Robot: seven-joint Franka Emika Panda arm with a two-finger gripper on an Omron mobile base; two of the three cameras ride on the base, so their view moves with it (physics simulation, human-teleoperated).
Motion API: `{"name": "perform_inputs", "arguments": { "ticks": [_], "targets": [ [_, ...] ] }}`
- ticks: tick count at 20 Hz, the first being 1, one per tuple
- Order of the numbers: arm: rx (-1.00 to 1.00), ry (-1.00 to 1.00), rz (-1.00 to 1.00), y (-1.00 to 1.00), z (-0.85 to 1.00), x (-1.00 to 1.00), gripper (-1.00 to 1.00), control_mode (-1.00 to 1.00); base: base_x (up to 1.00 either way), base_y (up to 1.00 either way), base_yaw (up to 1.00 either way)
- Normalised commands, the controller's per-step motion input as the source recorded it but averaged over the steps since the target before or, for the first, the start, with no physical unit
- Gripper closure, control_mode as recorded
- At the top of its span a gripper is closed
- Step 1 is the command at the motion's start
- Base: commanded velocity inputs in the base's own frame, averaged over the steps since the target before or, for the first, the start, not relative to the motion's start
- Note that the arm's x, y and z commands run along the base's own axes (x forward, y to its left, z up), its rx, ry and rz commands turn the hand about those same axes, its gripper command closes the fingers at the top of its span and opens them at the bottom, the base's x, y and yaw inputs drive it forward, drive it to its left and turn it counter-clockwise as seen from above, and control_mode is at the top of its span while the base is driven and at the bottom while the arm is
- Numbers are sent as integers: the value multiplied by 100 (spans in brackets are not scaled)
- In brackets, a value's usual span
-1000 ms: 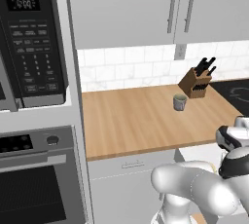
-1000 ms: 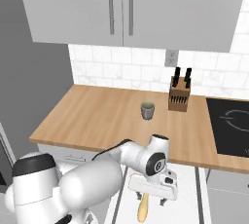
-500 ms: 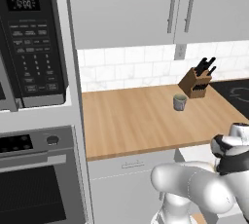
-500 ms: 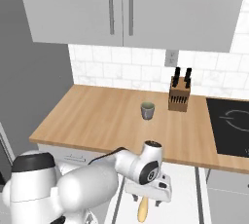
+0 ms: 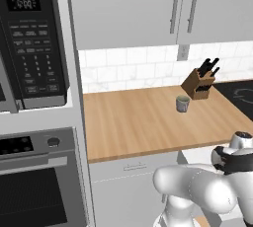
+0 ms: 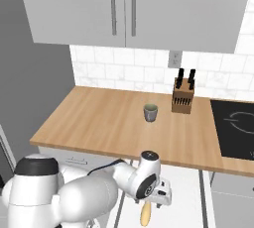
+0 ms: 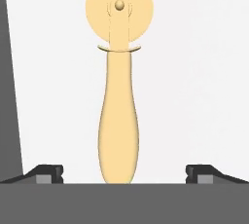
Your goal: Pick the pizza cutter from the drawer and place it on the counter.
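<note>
I see the end effector (image 7: 124, 174) spread wide, one fingertip at each lower corner of the hand view. The pizza cutter (image 7: 119, 106) lies flat on the white drawer (image 7: 194, 72) floor between them, its wheel toward the top of the frame, not yet pinched.

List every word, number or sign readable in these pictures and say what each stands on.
Microwave display: pale digits, too blurred to read.
Microwave keypad: rows of button labels, too small to read.
Oven control panel: a dark display, nothing legible on it.
Stovetop: white ring burner markings, no text.
Knife block, cup, pizza cutter, cabinet doors: no lettering on any.
</note>
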Motion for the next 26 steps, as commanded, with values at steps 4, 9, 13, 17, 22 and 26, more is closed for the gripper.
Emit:
{"name": "perform_inputs", "arguments": {
  "ticks": [4, 9, 13, 17, 22, 26],
  "targets": [
    [0, 0, 2, 0, -21, 8, -100, -100, 0, 0, 0],
    [0, 0, 4, 0, -30, 0, -100, -100, 0, 0, 0],
    [0, 0, 4, 0, -31, 0, -100, -100, 0, 0, 0],
    [0, 0, 5, -1, -23, 0, -100, -100, 0, 0, 0],
    [0, 0, 4, 0, -17, 0, 100, -100, 0, 0, 0],
    [0, 0, 4, 0, -17, 0, 100, -100, 0, 0, 0]
  ]
}}
